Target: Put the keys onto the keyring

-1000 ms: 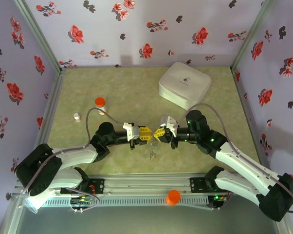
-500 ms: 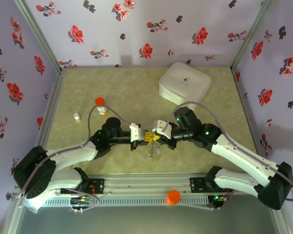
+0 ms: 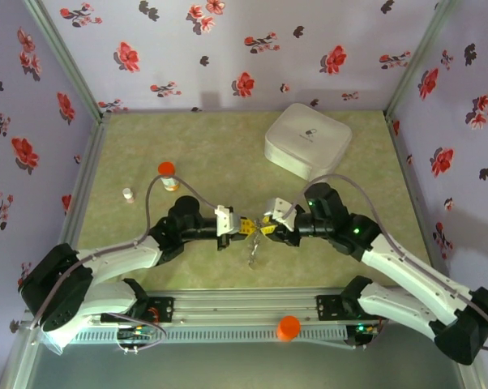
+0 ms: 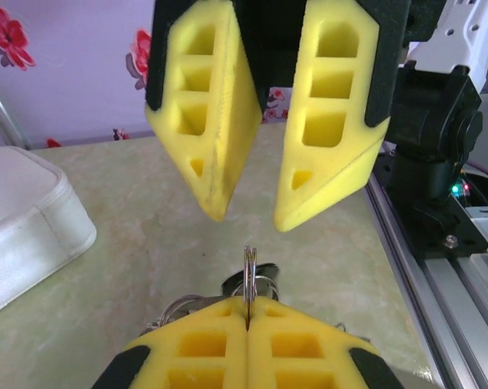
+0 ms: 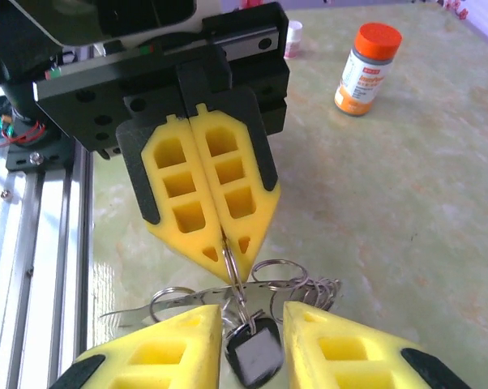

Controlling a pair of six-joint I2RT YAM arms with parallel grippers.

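My left gripper [image 4: 248, 304] is shut on a thin silver split ring, the keyring [image 4: 249, 271], which stands edge-on between its yellow pads. In the right wrist view the same keyring [image 5: 237, 271] runs down from the shut left gripper [image 5: 225, 243] to a black-headed key [image 5: 256, 352]. That key hangs between the open fingers of my right gripper [image 5: 252, 324], and I cannot tell whether it touches them. Under it sit more silver rings [image 5: 297, 284] and a flat silver strip [image 5: 175, 300]. From above, both grippers [image 3: 246, 226] [image 3: 267, 228] meet tip to tip, with the bunch [image 3: 253, 253] below them.
A white rounded-square box [image 3: 307, 140] stands at the back right. An orange-capped vial [image 3: 168, 173] and a small white bottle [image 3: 128, 194] are at the left. An orange cap [image 3: 288, 327] rests on the front rail [image 3: 228, 312].
The left gripper has shut on the ring. The right gripper, shut before, has opened and drawn back slightly to the right. The bunch now hangs from the left gripper.
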